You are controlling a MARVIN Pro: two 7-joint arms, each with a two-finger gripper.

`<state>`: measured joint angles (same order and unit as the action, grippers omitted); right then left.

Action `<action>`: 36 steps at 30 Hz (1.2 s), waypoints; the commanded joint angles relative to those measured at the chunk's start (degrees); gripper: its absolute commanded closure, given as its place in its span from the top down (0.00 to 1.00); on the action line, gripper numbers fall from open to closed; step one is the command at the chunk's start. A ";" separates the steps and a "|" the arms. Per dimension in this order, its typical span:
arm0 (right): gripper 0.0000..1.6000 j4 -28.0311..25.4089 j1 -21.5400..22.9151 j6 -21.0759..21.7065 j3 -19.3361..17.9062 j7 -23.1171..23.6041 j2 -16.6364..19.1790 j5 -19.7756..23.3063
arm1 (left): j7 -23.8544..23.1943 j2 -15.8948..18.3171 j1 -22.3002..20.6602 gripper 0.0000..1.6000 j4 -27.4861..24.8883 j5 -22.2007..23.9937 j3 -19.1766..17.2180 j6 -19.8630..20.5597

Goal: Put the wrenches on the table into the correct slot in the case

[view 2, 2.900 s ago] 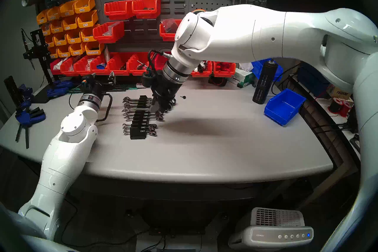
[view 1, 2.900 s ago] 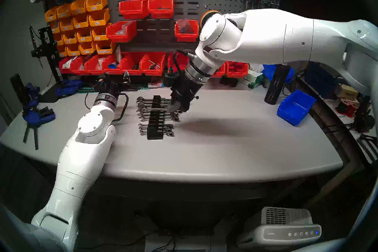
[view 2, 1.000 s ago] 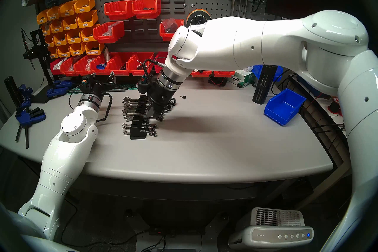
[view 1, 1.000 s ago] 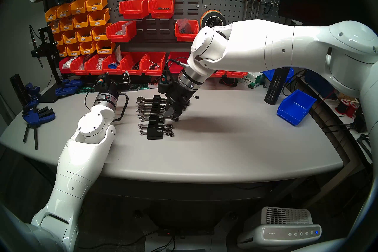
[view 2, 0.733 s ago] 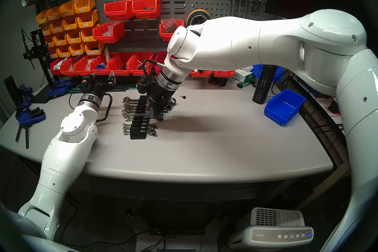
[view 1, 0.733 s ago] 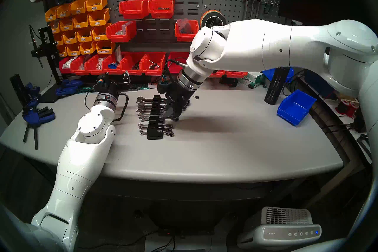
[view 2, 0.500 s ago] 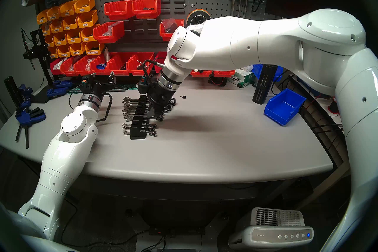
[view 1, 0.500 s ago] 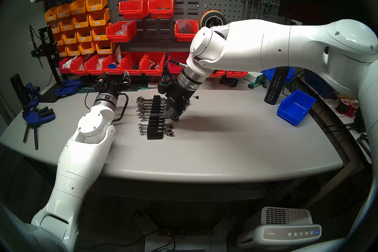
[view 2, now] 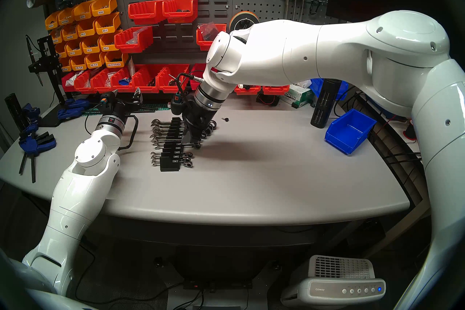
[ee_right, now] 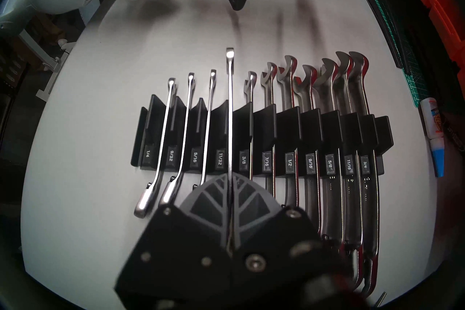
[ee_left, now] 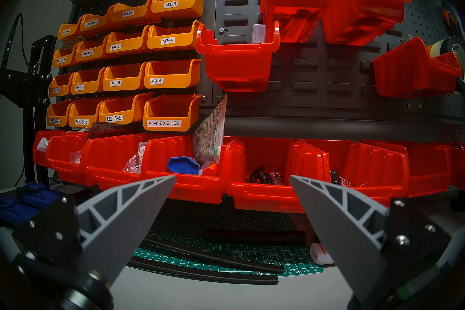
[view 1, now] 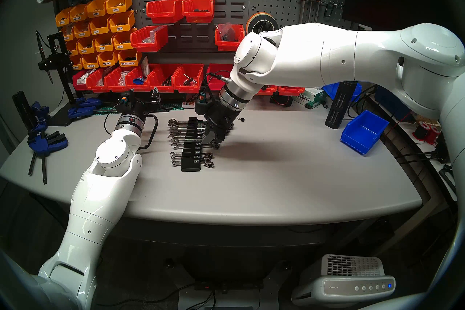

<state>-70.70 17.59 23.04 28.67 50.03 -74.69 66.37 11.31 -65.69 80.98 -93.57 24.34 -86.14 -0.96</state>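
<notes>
My right gripper (ee_right: 230, 177) (view 1: 210, 142) is shut on the shank of a slim chrome wrench (ee_right: 230, 113). The wrench runs crosswise over the black case (ee_right: 281, 125) (view 1: 190, 166) on the grey table (view 1: 276, 176). It lines up with the slot (ee_right: 222, 110) beside the 11/32 label. Its open jaw reaches farther than those of its racked neighbours. Whether it sits down in the groove I cannot tell. Other chrome wrenches fill the neighbouring grooves. My left gripper (ee_left: 232, 177) (view 2: 125, 93) hangs open and empty at the back left, facing the bins.
Red bins (view 1: 161, 78) and a pegboard line the back. A blue bin (view 1: 363, 130) and a black cylinder stand (view 1: 338, 105) sit at the right. A small black screw (view 1: 242, 119) lies to the right of the case's back end. Blue clamps (view 1: 46, 143) lie far left.
Since the oldest frames my right arm has come down and shifted along the case toward its smaller end with the wrench. Over the last second it barely moves. The left arm stays still.
</notes>
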 commanded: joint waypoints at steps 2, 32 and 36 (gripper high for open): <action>0.00 0.40 1.47 0.25 -0.96 -0.17 0.27 0.40 | 0.01 0.05 -1.55 1.00 -1.70 0.02 -0.50 -0.69; 0.00 3.38 0.95 0.41 -0.18 0.82 -2.68 1.35 | 0.01 0.05 -1.55 1.00 -1.70 0.02 -0.50 -0.69; 0.00 3.52 0.86 0.35 -0.06 0.79 -2.65 1.51 | 0.01 0.05 -1.55 1.00 -1.70 0.02 -0.50 -0.69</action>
<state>-67.82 17.10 23.23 29.44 51.37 -77.66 67.75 11.31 -65.69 80.98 -93.57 24.34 -86.14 -0.96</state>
